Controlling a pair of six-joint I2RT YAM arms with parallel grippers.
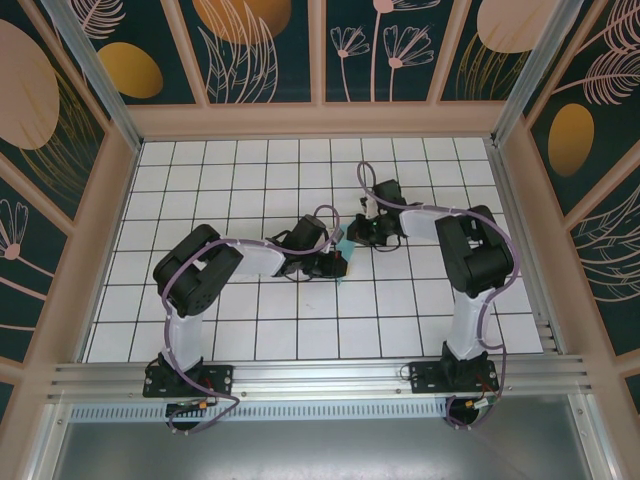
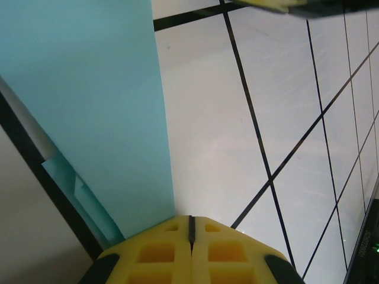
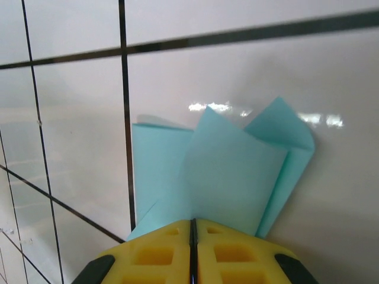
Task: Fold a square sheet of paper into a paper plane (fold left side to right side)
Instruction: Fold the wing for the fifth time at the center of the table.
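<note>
Top view: Both arms are reaching in from the near edge of the table (image 1: 200, 330) and meeting about its middle. The left gripper (image 1: 336, 264) and the right gripper (image 1: 352, 236) are sitting just beside each other. A small patch of blue paper (image 1: 341, 246) is showing between them. From this height I cannot tell how either pair of fingers is set.

Left wrist view: The left gripper (image 2: 190, 232) is showing its two yellow fingers pressed tightly together, with only a thin dark seam between them. The paper (image 2: 89, 100) is running as a broad flat panel from the upper left down to the left finger, and its lower corner is touching that finger. I cannot tell whether the paper is actually caught in the seam. A smaller folded layer is peeking out along the panel's lower left edge. White tiles with black lines are filling the right side of the table (image 2: 225, 148).

Right wrist view: The right gripper (image 3: 193, 234) is slightly open, and it is right at the paper (image 3: 231, 171). The paper is fanning out from the fingertips in several overlapping flaps with pointed corners. It is sitting over a white tile of the table (image 3: 71, 118), just beside a black grid line.
</note>
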